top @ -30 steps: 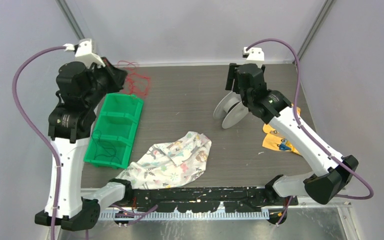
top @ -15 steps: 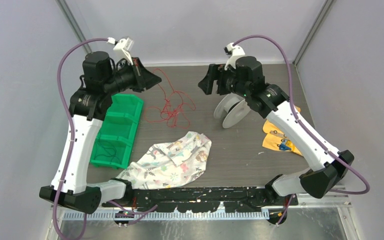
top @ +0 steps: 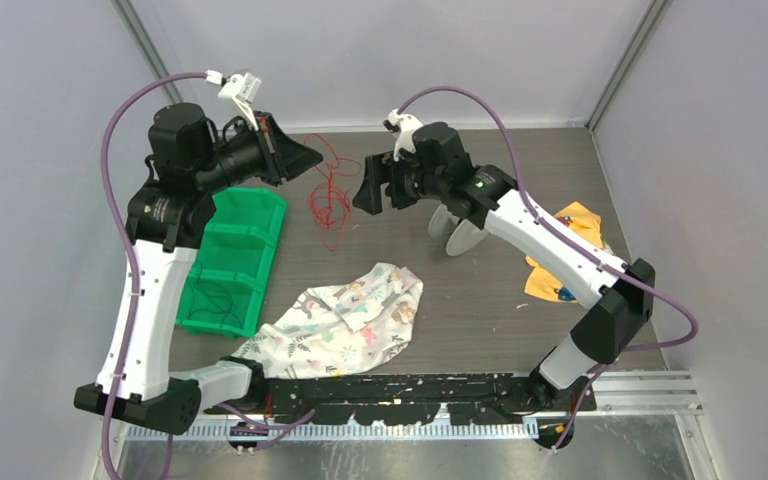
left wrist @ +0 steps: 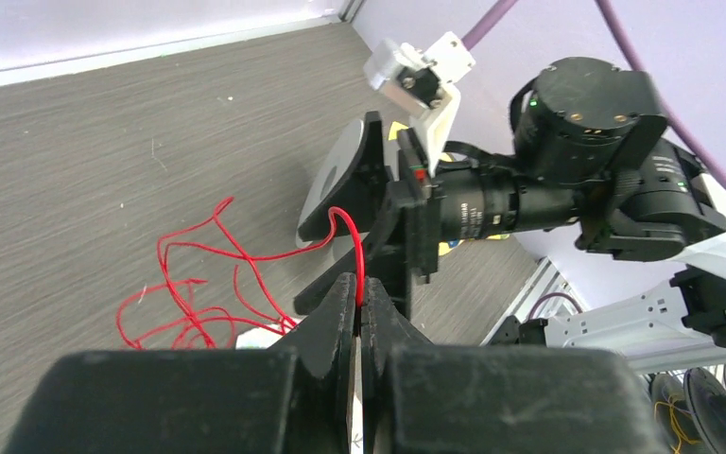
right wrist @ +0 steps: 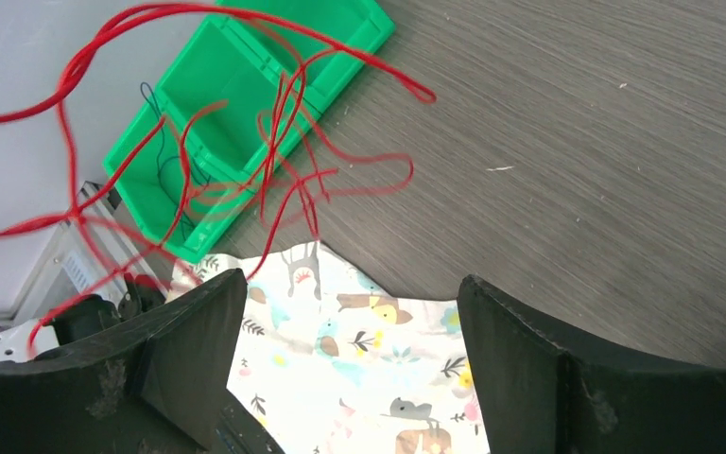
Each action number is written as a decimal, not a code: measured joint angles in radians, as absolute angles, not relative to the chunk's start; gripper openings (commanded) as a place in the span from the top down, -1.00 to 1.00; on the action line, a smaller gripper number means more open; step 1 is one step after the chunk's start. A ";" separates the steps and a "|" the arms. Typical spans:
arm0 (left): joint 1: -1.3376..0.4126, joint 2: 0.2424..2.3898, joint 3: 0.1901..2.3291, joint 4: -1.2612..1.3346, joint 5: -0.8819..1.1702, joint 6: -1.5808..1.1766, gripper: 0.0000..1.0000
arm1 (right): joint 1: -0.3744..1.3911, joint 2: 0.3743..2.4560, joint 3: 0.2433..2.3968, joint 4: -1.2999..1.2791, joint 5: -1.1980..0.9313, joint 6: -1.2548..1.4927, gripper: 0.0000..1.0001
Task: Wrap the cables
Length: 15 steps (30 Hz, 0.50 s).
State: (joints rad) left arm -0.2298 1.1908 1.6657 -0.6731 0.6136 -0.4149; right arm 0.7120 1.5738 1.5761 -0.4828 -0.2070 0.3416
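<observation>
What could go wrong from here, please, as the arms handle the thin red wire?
1. The thin red wire is pinched only at the tips of the shut left gripper; a tug could pull it free.
2. It hangs in tangled loops, so the open right gripper might catch several strands and tighten a knot.

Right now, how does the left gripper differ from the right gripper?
The left gripper is shut, while the right gripper stands wide open. The left gripper pinches the red wire, whose loops hang from it; the right gripper holds nothing, with the wire ahead of it. Both are raised over the table and point toward each other.
</observation>
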 measured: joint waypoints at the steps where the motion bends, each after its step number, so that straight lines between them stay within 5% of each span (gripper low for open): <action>1: -0.230 1.190 1.670 -0.673 0.615 -0.414 0.99 | 0.716 1.586 1.583 -0.479 -0.205 0.339 -0.73; 11: -0.230 1.177 1.683 -0.691 0.634 -0.411 0.99 | 0.722 1.641 1.614 -0.458 -0.139 0.313 -0.71; 15: -0.230 1.176 1.683 -0.694 0.650 -0.411 0.99 | 0.722 1.649 1.614 -0.421 -0.140 0.323 -0.55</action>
